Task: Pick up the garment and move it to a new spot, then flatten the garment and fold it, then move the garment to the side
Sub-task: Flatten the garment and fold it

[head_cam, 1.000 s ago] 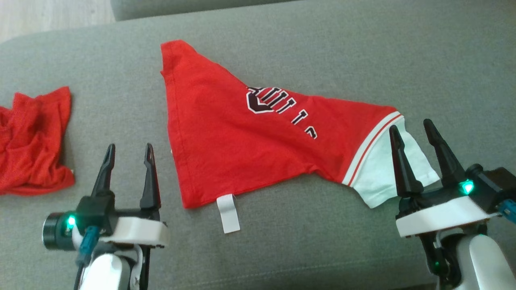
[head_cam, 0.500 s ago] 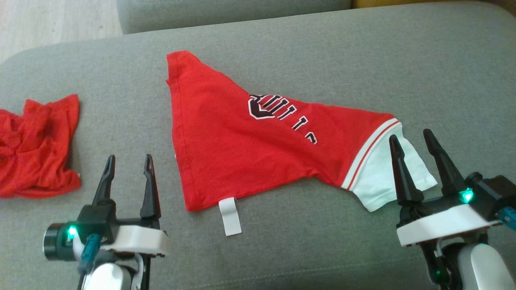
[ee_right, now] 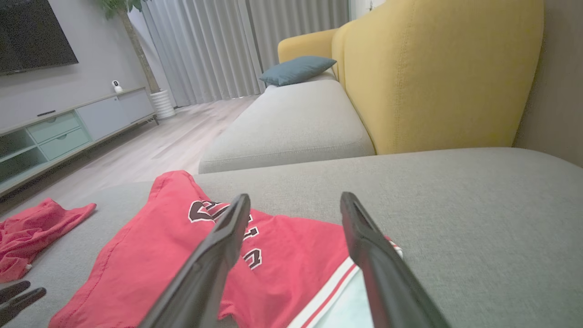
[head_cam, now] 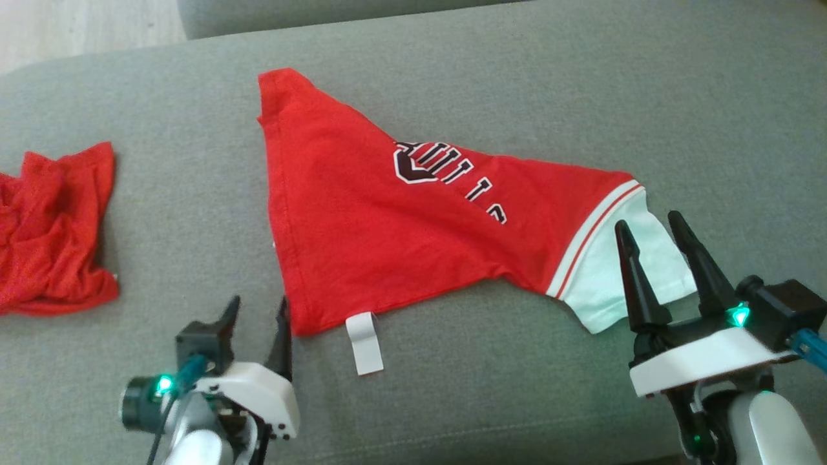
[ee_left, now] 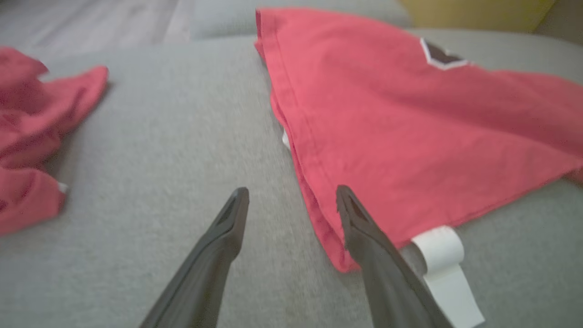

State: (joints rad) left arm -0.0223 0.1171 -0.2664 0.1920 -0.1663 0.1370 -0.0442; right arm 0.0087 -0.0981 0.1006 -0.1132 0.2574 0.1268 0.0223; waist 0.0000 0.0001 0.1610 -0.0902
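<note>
The garment [head_cam: 387, 245] was found spread in a rough triangle on the grey sofa cushion [head_cam: 517, 77]. Its red body lay in the middle and its white panel [head_cam: 620, 271], edged with stripe trim, lay at the robot's right. The left end effector [head_cam: 258, 303] was seen with its jaws apart, just beside the near red corner. In the left wrist view one finger lay over the hem, and nothing was gripped. The right end effector [head_cam: 648, 221] was likewise held wide, fingers above the white panel, with no cloth pinched. A white tag [head_cam: 365, 342] projected from the near hem, and a second, crumpled red cloth [head_cam: 52, 232] lay well apart at the left.

The garment was judged light, soft and limp. If lifted from one point it would be expected to sag and bunch. A hold was judged best taken at two edges at once: the near red corner by the left end effector and the white panel's border by the right. Because the cloth lay flat on a yielding cushion, only the top layer might be caught. The tag was judged too flimsy to pull.
</note>
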